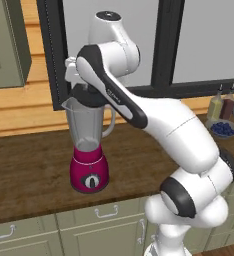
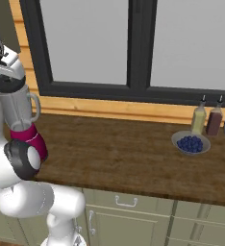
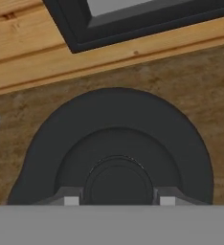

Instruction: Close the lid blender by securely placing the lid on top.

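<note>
Two fingertips (image 3: 72, 200) pinch the lid (image 3: 116, 143) by its knob, so the pincer (image 3: 118, 201) can hold it flat atop the blender (image 1: 89, 150). It isn't yet seated on the jar mouth or ready for release.

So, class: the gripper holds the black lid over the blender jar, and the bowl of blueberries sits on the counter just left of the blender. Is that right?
Not quite. The bowl of blueberries sits far to the right of the blender, beside two bottles, as the right base view shows. The rest holds: the gripper holds the black lid over the jar.
</note>
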{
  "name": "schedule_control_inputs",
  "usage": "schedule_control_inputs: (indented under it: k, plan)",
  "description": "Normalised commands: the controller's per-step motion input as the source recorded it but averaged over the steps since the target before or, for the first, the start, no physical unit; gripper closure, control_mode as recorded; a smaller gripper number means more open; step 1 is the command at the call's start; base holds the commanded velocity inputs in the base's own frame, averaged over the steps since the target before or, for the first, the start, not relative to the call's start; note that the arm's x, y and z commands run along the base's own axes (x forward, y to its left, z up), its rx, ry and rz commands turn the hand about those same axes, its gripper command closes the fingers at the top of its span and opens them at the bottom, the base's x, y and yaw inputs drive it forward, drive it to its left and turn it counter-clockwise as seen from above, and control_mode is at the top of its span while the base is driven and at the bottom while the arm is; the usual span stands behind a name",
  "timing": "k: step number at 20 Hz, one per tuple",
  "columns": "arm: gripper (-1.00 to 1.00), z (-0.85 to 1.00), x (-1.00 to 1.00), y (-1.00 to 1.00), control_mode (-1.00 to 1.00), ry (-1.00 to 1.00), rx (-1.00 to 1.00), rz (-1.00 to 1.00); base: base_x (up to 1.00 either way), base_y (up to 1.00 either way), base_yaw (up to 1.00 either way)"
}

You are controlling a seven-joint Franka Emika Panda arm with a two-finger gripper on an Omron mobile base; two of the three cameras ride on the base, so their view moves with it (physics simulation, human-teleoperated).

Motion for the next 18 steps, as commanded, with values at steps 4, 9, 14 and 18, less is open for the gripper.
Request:
schedule_control_inputs:
  k: [4,9,14,18]
  plan:
    - [1.0,-0.06,0.33,0.23,-1.0,0.03,0.0,0.01,0.0,0.0,0.0]
    - [1.0,-0.06,0.2,0.13,-1.0,0.07,0.0,0.01,0.0,0.0,0.0]
    - [1.0,-0.07,0.02,0.0,-1.0,0.18,0.0,0.0,0.0,0.0,0.0]
    - [1.0,-0.11,0.02,0.0,-1.0,0.2,-0.02,0.0,0.0,0.0,0.0]
